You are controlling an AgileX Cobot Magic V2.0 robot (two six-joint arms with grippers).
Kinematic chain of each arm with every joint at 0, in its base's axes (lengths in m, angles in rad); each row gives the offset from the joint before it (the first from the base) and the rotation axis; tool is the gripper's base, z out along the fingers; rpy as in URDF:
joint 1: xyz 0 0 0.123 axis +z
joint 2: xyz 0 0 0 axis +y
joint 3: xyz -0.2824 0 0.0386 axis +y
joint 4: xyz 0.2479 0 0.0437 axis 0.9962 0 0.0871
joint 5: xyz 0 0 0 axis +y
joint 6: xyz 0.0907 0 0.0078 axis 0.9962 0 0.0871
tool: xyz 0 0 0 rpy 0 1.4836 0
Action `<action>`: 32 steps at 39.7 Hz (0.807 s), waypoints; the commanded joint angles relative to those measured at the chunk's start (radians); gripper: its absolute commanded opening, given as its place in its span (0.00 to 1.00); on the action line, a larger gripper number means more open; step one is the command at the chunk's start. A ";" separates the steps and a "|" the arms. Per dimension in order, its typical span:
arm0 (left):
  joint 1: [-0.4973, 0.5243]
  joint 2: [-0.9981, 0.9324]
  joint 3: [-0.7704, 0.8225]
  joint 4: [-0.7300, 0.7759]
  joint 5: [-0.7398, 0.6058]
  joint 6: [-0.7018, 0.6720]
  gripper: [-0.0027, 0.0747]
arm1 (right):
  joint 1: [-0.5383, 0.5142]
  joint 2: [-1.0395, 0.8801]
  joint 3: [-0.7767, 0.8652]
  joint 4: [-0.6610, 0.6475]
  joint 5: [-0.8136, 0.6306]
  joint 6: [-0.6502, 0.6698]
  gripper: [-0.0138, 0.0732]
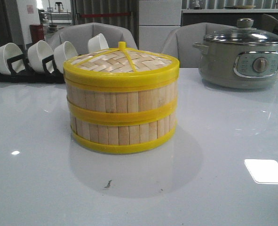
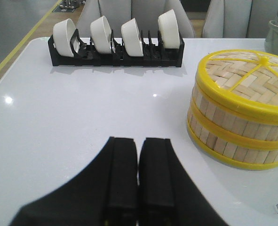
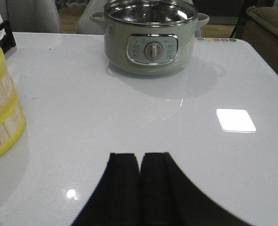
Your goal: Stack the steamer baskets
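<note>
Two steamer baskets [image 1: 122, 117] stand stacked one on the other in the middle of the white table, bamboo slat walls between yellow rims. A woven bamboo lid [image 1: 122, 63] with a yellow rim and knob sits on top. The stack shows too in the left wrist view as the steamer baskets [image 2: 240, 125], and its edge in the right wrist view [image 3: 2, 117]. My left gripper [image 2: 139, 141] is shut and empty, over bare table to the left of the stack. My right gripper [image 3: 139, 156] is shut and empty, to the right of it. Neither gripper shows in the front view.
A black rack [image 1: 23, 70] holding several white bowls [image 2: 99, 33] stands at the back left. A grey-green electric pot [image 1: 242, 59] with a glass lid stands at the back right. Grey chairs [image 1: 89, 35] line the table's far edge.
</note>
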 commanded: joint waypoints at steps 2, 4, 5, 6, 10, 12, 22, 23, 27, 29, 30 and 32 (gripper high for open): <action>-0.006 0.012 -0.028 -0.004 -0.085 -0.005 0.14 | -0.003 0.005 -0.028 0.000 -0.083 -0.002 0.19; -0.006 0.012 -0.028 -0.004 -0.085 -0.005 0.14 | -0.003 0.005 -0.028 0.000 -0.083 -0.002 0.19; -0.006 0.012 -0.028 -0.004 -0.085 -0.005 0.14 | -0.003 0.005 -0.028 0.000 -0.083 -0.002 0.19; -0.006 0.012 -0.028 -0.004 -0.085 -0.005 0.14 | -0.003 0.005 -0.028 0.000 -0.083 -0.002 0.19; -0.006 0.012 -0.028 -0.001 -0.093 -0.005 0.14 | -0.003 0.005 -0.028 0.000 -0.083 -0.002 0.19; -0.006 0.012 -0.028 0.018 -0.113 -0.005 0.14 | -0.003 0.005 -0.028 0.000 -0.083 -0.002 0.19; 0.019 -0.027 -0.004 0.053 -0.161 -0.005 0.14 | -0.003 0.005 -0.028 0.000 -0.082 -0.002 0.19; 0.026 -0.035 0.007 0.055 -0.176 -0.005 0.14 | -0.003 0.005 -0.028 0.000 -0.082 -0.002 0.19; 0.056 -0.067 0.092 0.055 -0.266 -0.005 0.14 | -0.003 0.005 -0.028 0.000 -0.082 -0.002 0.19; 0.067 -0.093 0.151 0.040 -0.326 -0.005 0.14 | -0.003 0.005 -0.028 0.000 -0.082 -0.002 0.19; 0.072 -0.104 0.173 0.032 -0.347 -0.005 0.14 | -0.003 0.005 -0.028 0.000 -0.082 -0.002 0.19; 0.080 -0.135 0.225 0.022 -0.390 -0.005 0.14 | -0.003 0.005 -0.028 0.000 -0.082 -0.002 0.19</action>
